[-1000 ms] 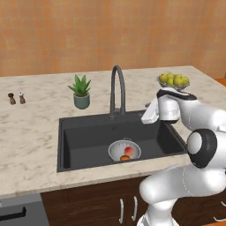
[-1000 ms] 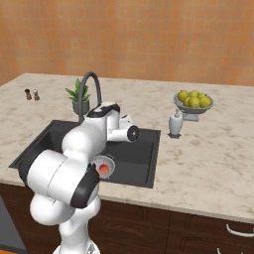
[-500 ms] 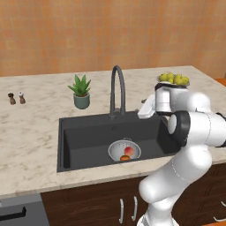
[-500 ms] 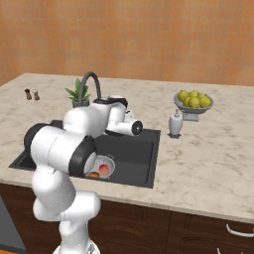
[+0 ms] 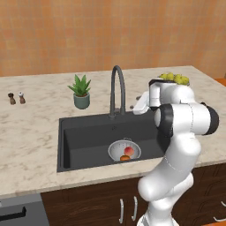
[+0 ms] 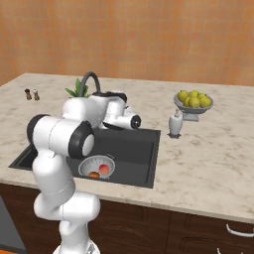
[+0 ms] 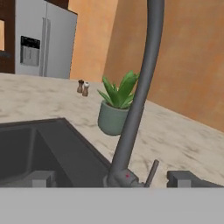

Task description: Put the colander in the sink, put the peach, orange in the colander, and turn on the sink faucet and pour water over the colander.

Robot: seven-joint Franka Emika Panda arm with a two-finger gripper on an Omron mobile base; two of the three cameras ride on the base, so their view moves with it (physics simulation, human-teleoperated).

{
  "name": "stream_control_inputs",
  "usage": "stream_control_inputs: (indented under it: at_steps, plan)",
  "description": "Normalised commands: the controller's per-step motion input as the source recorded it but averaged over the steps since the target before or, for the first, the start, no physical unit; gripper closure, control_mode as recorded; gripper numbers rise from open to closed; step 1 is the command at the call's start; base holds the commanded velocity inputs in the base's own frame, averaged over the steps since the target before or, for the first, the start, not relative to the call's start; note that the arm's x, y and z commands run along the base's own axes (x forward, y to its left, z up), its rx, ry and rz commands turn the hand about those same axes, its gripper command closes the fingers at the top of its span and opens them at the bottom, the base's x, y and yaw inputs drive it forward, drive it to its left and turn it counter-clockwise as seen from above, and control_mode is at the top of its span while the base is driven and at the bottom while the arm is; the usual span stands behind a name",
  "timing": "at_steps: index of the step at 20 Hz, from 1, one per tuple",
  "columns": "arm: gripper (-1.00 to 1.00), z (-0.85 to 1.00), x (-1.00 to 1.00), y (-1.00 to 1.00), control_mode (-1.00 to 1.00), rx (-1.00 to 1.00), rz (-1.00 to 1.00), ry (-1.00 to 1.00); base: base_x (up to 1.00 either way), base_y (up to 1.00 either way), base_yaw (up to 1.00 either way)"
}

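Charcoal sink (image 5: 84,132) holds one colander (image 5: 124,150) with one peach (image 5: 129,151) and one orange (image 5: 125,157), left base view. Right base view: several yellow-green fruits (image 6: 193,98). Hand view: gripper (image 7: 111,178) wide open, empty, facing one faucet (image 7: 136,100).

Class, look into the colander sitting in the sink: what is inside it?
Inside the colander lie the peach and the orange, side by side. The colander floor around them is visible.
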Motion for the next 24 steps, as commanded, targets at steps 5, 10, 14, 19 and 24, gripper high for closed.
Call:
stream_control_inputs:
  at_steps: [5, 10, 14, 19, 24]
  plan:
    - [-1.0, -0.02, 0.33, 0.11, -1.0, 0.0, 0.01, 0.0, 0.0, 0.0, 0.0]
    - [-1.0, -0.12, 0.15, 0.06, -1.0, 0.03, 0.06, -0.01, 0.0, 0.0, 0.0]
    - [-1.0, -0.18, 0.18, 0.01, -1.0, 0.04, 0.06, -0.01, 0.0, 0.0, 0.0]
    - [-1.0, -0.16, 0.33, 0.0, -1.0, 0.05, 0.03, -0.01, 0.0, 0.0, 0.0]
    - [-1.0, -0.14, 0.46, 0.12, -1.0, 0.04, 0.0, 0.0, 0.0, 0.0, 0.0]
